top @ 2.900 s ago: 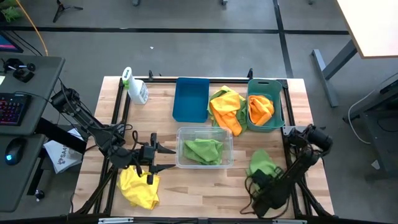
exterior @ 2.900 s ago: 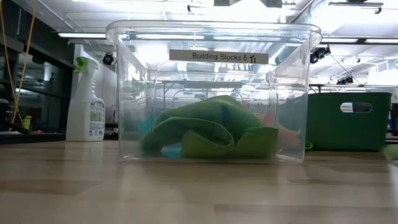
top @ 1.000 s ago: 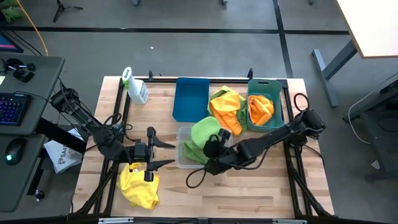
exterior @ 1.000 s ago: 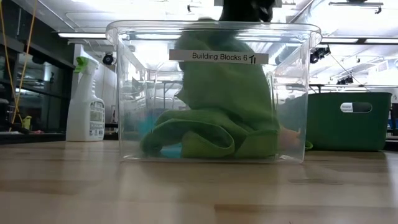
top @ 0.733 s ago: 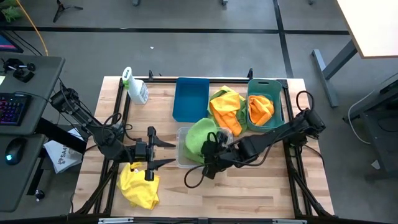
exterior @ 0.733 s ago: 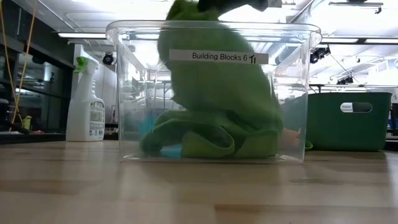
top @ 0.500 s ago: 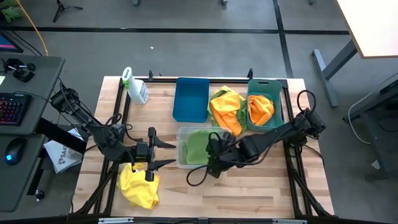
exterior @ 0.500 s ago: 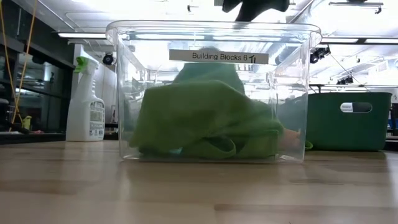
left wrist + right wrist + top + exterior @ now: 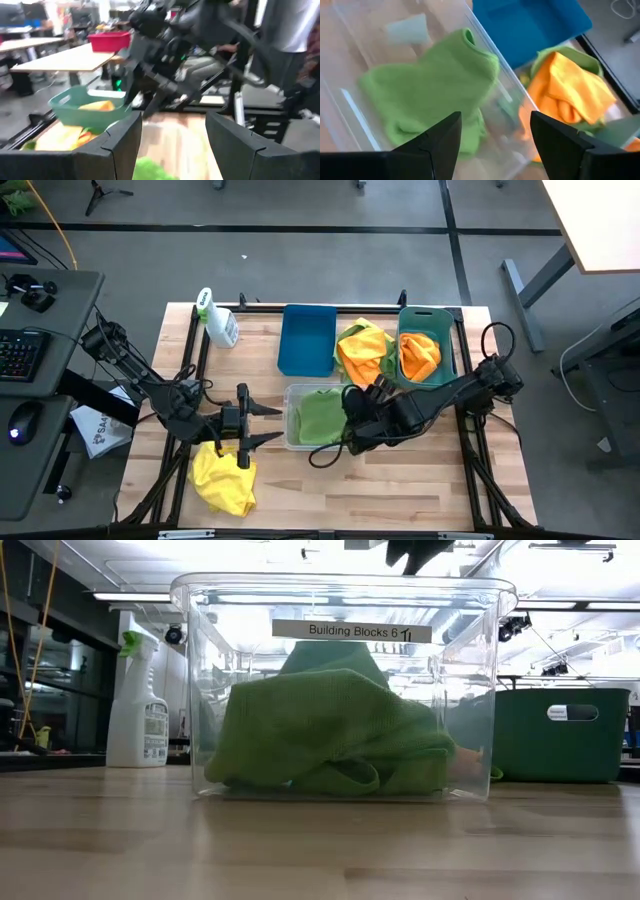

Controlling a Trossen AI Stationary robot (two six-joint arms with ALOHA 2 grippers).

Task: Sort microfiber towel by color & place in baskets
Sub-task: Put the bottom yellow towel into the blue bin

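Observation:
Green microfiber towels [image 9: 320, 418] lie heaped inside the clear basket [image 9: 293, 394] at mid-table; the low view shows the heap [image 9: 330, 730] resting on the basket's floor. My right gripper [image 9: 347, 420] hangs open above the basket's right side, holding nothing; its wrist view looks down on the green towels [image 9: 435, 95]. My left gripper [image 9: 262, 427] stands open and level, left of the clear basket and above a yellow towel [image 9: 222, 482] that lies on the table. The blue basket [image 9: 307, 340] stands behind. The teal basket [image 9: 442, 375] holds an orange towel [image 9: 418, 355].
A pile of yellow, orange and green towels [image 9: 364, 355] lies between the blue and teal baskets. A white spray bottle [image 9: 216, 322] stands at the far left. Black rails run along the table's left, far and right edges. Bare wood lies along the near edge.
My right gripper has opened and let go of a green towel, which has fallen into the clear basket on top of the green one lying there. The gripper has then risen and drawn back a little toward the table's right.

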